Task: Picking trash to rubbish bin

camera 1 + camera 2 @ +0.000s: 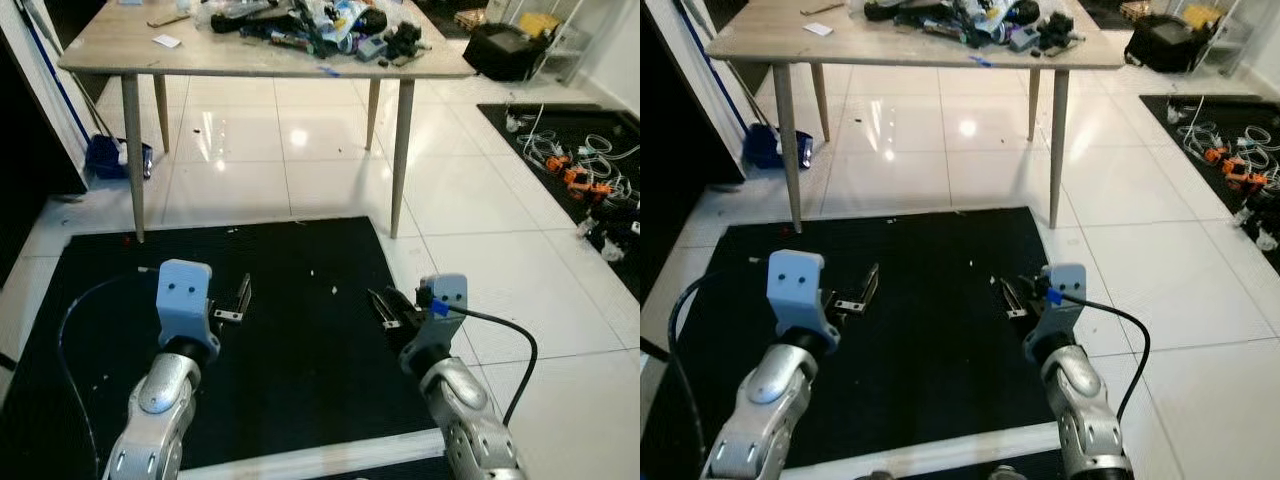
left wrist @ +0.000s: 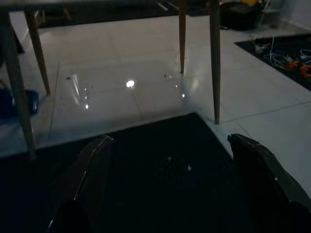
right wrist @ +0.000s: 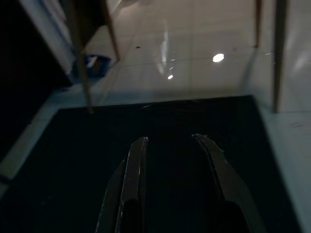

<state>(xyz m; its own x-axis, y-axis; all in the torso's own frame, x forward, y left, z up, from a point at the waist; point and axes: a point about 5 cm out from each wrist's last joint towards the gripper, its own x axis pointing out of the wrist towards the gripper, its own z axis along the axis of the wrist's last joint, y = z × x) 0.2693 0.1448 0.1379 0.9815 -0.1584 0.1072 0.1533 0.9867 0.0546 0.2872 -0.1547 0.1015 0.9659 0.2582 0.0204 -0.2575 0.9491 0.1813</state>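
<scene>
Both grippers hover high over the black mat (image 1: 300,330), holding nothing: the left gripper (image 2: 170,184) has its fingers spread wide, the right gripper (image 3: 172,170) a narrower gap. Ahead stands a wooden table (image 1: 120,50) (its top heaped with clutter (image 1: 320,25), possibly trash).

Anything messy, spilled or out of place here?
Yes. The wooden table carries a jumbled clutter heap, small pale scraps dot the black mat, and loose cables sprawl on the floor at the right.

Black mat (image 1: 300,330); glossy white tile floor (image 1: 480,200); pale wood table (image 1: 130,50).
</scene>
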